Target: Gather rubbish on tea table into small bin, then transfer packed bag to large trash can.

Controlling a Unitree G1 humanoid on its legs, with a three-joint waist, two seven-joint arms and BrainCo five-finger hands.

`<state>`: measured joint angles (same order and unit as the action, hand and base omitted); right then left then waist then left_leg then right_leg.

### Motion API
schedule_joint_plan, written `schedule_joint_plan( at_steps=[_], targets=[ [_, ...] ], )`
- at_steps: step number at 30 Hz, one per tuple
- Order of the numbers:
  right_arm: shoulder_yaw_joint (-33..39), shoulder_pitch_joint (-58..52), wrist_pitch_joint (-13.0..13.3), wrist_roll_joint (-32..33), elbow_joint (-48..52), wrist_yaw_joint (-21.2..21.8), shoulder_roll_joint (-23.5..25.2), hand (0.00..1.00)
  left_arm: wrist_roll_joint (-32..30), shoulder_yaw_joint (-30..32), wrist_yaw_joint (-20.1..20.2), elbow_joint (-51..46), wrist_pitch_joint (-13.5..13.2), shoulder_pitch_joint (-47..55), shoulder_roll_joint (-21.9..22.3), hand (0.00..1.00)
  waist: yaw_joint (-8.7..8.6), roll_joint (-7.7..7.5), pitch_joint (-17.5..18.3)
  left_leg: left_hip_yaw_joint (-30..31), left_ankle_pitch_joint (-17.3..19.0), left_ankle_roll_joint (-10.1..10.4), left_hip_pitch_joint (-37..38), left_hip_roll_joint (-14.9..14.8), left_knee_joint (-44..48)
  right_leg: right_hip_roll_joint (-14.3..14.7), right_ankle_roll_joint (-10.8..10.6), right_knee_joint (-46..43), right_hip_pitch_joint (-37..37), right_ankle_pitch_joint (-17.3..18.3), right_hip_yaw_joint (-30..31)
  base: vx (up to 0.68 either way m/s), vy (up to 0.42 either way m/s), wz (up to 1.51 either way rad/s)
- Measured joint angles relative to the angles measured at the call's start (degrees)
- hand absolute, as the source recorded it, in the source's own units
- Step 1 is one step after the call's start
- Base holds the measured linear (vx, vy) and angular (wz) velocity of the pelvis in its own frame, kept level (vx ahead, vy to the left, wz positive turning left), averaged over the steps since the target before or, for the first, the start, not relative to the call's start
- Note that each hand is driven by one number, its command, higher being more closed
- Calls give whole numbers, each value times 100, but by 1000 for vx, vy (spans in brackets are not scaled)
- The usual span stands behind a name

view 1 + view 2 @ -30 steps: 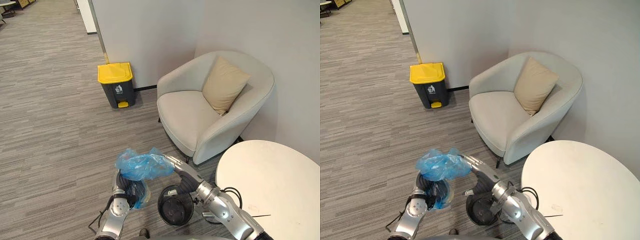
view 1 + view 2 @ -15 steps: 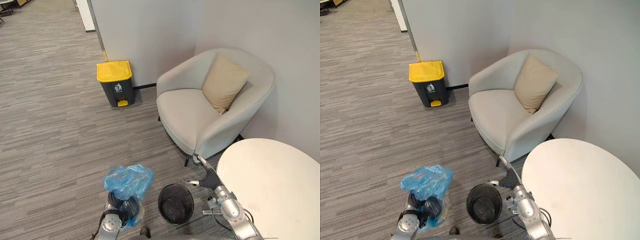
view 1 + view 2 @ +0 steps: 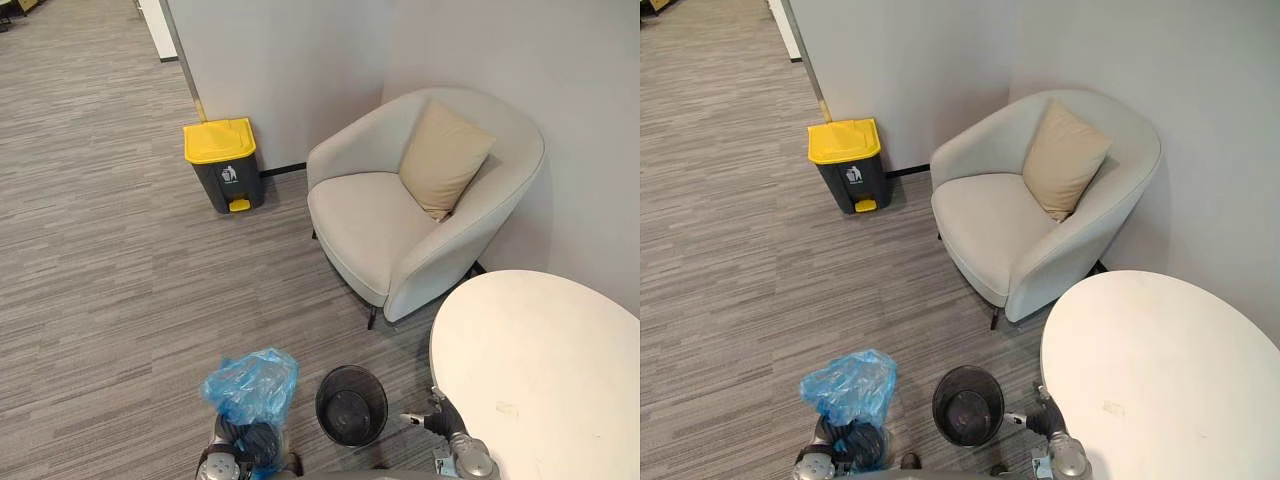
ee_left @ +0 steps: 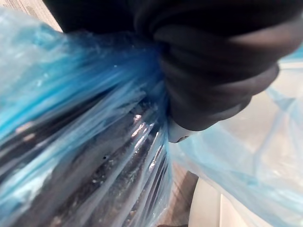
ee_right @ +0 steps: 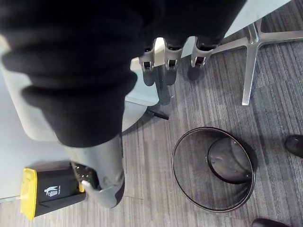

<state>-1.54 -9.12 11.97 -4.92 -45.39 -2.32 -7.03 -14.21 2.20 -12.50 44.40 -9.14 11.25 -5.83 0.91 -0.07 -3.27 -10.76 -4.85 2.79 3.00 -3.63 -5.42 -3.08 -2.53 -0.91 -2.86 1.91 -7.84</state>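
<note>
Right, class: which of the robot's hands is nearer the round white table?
Right. The right hand sits beside the table, at its near edge; the left hand is farther off, past the mesh bin, gripping the blue bag.

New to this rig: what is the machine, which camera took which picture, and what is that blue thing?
A humanoid robot with two arms ending in fingered hands. The two wide pictures come from cameras in its head, looking down; the two close-ups come from cameras on its wrists. The left hand is closed on a blue bag, bunched at its neck. The right hand is open, holding nothing. Between them on the carpet stands a small black mesh bin. At the right is a round white table bearing just a faint small mark. Further off: a beige armchair with a cushion, and a grey trash can with a yellow lid.
</note>
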Motion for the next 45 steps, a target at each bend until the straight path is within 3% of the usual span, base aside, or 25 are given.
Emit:
schedule_joint_plan(
  at_steps=[10,14,17,19,20,21,22,23,24,25,27,28,29,30,32,34,36,39,41,45],
  targets=[
    [157,40,-125,15,-390,-79,50,0,11,-52,-1,147,-31,64,2,100,-6,25,12,-12,58,-20,56,90,-2,-120,-122,-172,37,93,35,-5,8,-1],
    [265,254,-133,5,-396,-131,48,0,129,-49,8,186,-77,41,-6,100,-14,-19,-105,-41,118,-112,-69,221,138,-306,-159,-1132,602,476,169,-9,32,-9],
    [274,487,-159,-1,-397,-135,51,0,259,-49,14,146,-83,-148,-43,100,-3,-107,-271,-7,407,-268,-517,302,964,-513,-208,-1867,927,770,197,-28,-4,12],
    [273,604,-173,1,-390,-139,49,0,335,-52,16,-2,-84,-197,-59,100,-10,-77,-309,138,541,-331,-864,259,1410,-517,-231,-2017,1020,813,172,-61,-3,41],
    [266,647,-176,1,-378,-140,62,0,359,-29,15,-149,-93,-267,-85,100,-34,-95,-366,232,576,-371,-1109,230,1615,-505,-465,-2578,1188,1073,309,-137,-47,74],
    [252,635,-185,1,-380,-140,71,0,381,-36,14,-200,-103,-296,-113,100,-27,-126,-375,336,581,-374,-1197,269,1707,-504,-521,-2996,1272,1263,424,-120,-105,102],
    [132,652,-201,1,-379,-142,74,0,460,-37,9,-343,-128,-223,-138,100,17,-187,-370,532,555,-334,-1342,356,1854,-480,-444,-3516,1275,1535,620,-78,-124,77],
    [84,693,-195,0,-377,-142,71,0,461,-31,6,-398,-132,-196,-139,100,42,-296,-346,565,527,-295,-1426,375,1873,-476,-363,-3408,1225,1661,678,-152,-227,71],
    [55,854,-175,25,-368,-166,24,0,465,33,-5,-439,-125,-166,-92,100,171,-222,-380,722,433,-162,-1712,297,1944,-318,-25,-2937,1180,1784,644,-190,-208,42],
    [53,907,-175,35,-350,-190,-23,0,464,22,2,-467,-127,-173,-42,100,171,-117,-404,860,352,-48,-1810,204,1895,-204,22,-2744,1177,1653,509,-267,-224,54],
    [87,1016,-157,106,-209,-312,-100,0,505,-43,-1,-559,-135,-150,90,100,233,233,-512,1080,22,196,-1889,-93,1324,144,159,-2222,1210,1254,160,-235,-161,52],
    [108,1042,-146,120,-190,-338,-103,0,525,-45,-3,-559,-133,-161,111,100,247,291,-550,1058,13,226,-1880,-160,1119,185,233,-2105,1210,1157,72,-227,-171,64],
    [144,1050,-156,162,-188,-385,-114,0,585,-52,-1,-559,-127,-199,129,100,252,345,-582,943,253,562,-1866,-261,760,205,386,-1852,1202,915,-170,-210,-146,93],
    [243,1056,-173,210,-164,-426,-74,0,636,-57,-3,-568,-128,-283,130,100,245,267,-668,459,309,589,-2024,-324,1071,60,524,-1633,1212,706,-441,-200,-148,98],
    [405,1038,-193,211,-151,-470,-75,0,665,-57,-3,-579,-127,-345,127,100,181,214,-720,151,369,502,-2092,-323,1859,-105,605,-1576,1198,635,-679,-188,-115,91],
    [422,997,-204,215,-127,-525,-86,0,671,-121,5,-585,-128,-333,127,100,35,196,-735,-79,588,266,-1889,-386,2593,-257,600,-1531,1112,602,-1018,-169,-61,88],
    [640,942,-213,213,-124,-528,-133,0,668,-313,26,-583,-130,-375,130,100,-38,305,-692,-345,1031,154,-1338,-564,2865,-314,559,-1368,1054,458,-1373,-140,25,85],
    [804,879,-232,212,-165,-538,-122,0,663,-338,109,-574,-131,-512,109,100,-176,387,-672,-538,1263,198,-728,-523,1783,-348,382,-1141,1057,250,-1780,-163,131,88],
    [838,870,-233,208,-248,-526,34,0,649,-361,121,-555,-122,-523,29,100,-138,218,-706,-541,1172,160,-648,-408,1536,-413,273,-968,958,77,-1844,-146,150,33],
    [829,753,-244,204,-288,-526,116,0,477,-437,128,-531,-107,-322,-6,100,-153,203,-665,-510,1283,49,-693,-229,1627,-527,97,-744,812,-151,-1823,-112,155,4]
  ],
)
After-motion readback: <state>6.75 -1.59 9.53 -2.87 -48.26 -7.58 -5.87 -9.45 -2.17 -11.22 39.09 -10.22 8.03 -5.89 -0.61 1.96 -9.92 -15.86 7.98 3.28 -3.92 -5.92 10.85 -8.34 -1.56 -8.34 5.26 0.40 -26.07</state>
